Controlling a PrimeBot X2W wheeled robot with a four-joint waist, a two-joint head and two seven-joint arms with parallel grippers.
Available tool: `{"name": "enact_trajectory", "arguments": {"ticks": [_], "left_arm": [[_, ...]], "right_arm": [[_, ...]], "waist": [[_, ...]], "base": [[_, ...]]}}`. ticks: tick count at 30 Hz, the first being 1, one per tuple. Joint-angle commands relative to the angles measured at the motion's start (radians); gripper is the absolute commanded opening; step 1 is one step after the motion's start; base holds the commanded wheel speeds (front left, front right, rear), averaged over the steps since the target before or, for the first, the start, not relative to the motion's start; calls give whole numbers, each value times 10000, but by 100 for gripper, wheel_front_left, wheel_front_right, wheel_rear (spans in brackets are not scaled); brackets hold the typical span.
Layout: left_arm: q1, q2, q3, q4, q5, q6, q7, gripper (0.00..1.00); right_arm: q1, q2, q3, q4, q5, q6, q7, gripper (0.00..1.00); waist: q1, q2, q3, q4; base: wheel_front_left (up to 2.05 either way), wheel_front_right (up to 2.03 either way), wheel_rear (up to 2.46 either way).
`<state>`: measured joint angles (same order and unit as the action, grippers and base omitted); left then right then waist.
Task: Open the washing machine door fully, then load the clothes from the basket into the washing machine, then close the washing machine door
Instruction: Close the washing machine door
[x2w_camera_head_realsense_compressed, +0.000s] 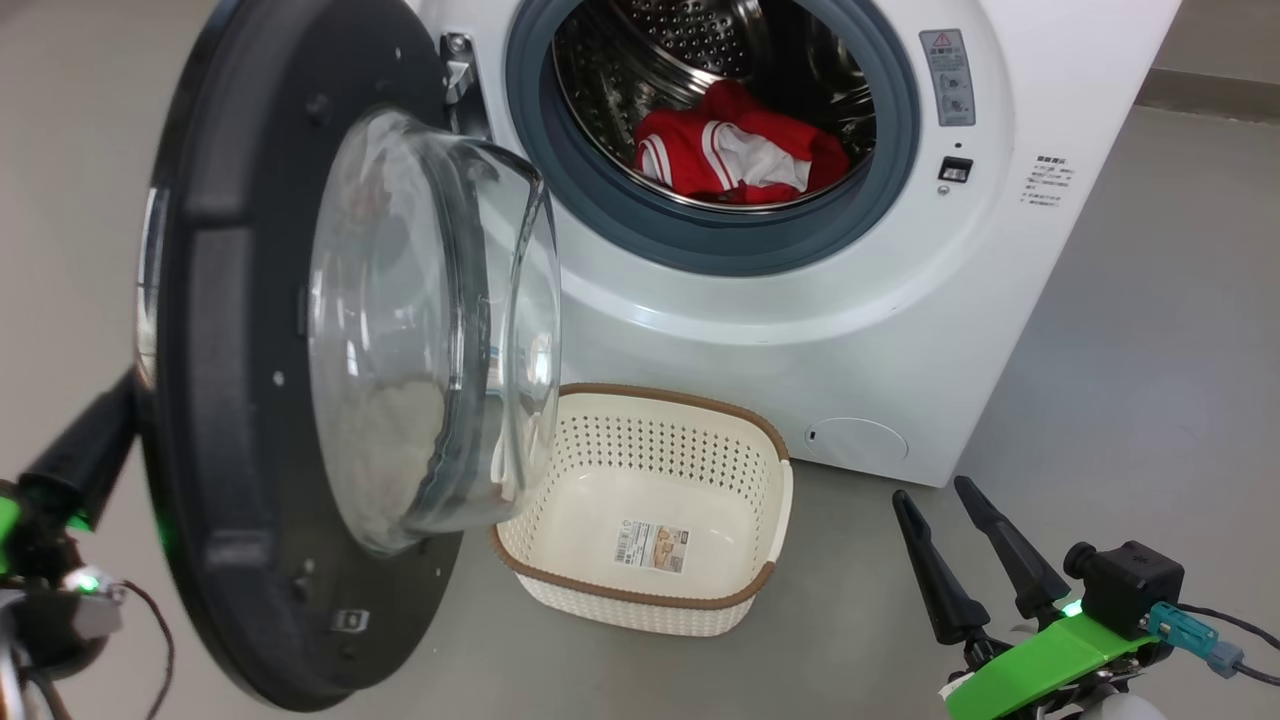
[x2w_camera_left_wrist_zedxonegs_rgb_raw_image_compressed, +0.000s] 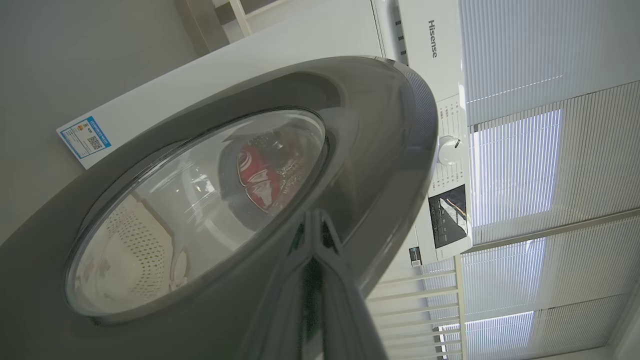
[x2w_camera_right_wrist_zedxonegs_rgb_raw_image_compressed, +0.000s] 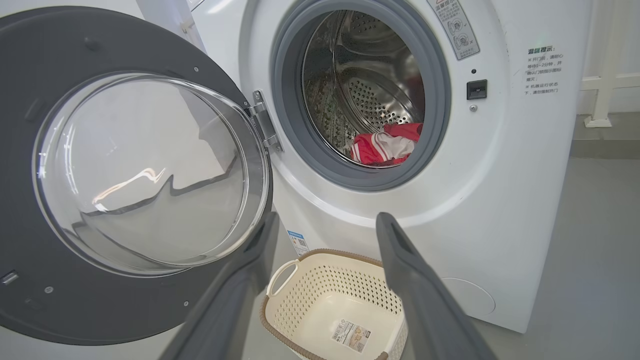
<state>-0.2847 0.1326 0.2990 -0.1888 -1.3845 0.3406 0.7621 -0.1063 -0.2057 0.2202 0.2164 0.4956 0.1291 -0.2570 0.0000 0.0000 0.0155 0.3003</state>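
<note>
The washing machine door (x2w_camera_head_realsense_compressed: 230, 300) stands swung out to the left, its glass bowl facing the drum. Red and white clothes (x2w_camera_head_realsense_compressed: 735, 150) lie inside the steel drum of the washing machine (x2w_camera_head_realsense_compressed: 850, 330). The basket (x2w_camera_head_realsense_compressed: 640, 450) sits on the floor below the opening, with just a paper label on its floor. My left gripper (x2w_camera_left_wrist_zedxonegs_rgb_raw_image_compressed: 315, 216) is shut, its tips against the door's glossy outer face (x2w_camera_left_wrist_zedxonegs_rgb_raw_image_compressed: 380, 125); in the head view its dark finger (x2w_camera_head_realsense_compressed: 85, 455) pokes behind the door. My right gripper (x2w_camera_head_realsense_compressed: 930, 490) hangs open and holds nothing, right of the basket (x2w_camera_right_wrist_zedxonegs_rgb_raw_image_compressed: 320, 280).
Grey floor (x2w_camera_head_realsense_compressed: 1150, 400) stretches to the right of the machine and around the basket. Window blinds (x2w_camera_left_wrist_zedxonegs_rgb_raw_image_compressed: 540, 165) and a white rail (x2w_camera_right_wrist_zedxonegs_rgb_raw_image_compressed: 602, 75) stand behind the machine. The door's lower edge hangs close to the basket's left handle.
</note>
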Motion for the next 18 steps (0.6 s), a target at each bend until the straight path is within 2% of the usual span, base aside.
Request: {"name": "enact_trajectory", "arguments": {"ticks": [1, 18], "left_arm": [[-36, 241, 24, -455, -93, 49, 224, 0], [-70, -86, -773, -968, -16, 323, 504, 0]], "right_arm": [[-358, -76, 201, -202, 7, 16, -48, 100], [-431, 6, 168, -214, 18, 16, -48, 100]], "waist": [[0, 0, -17, -35], [0, 0, -28, -921]], "base": [[0, 0, 0], [0, 0, 0]]}}
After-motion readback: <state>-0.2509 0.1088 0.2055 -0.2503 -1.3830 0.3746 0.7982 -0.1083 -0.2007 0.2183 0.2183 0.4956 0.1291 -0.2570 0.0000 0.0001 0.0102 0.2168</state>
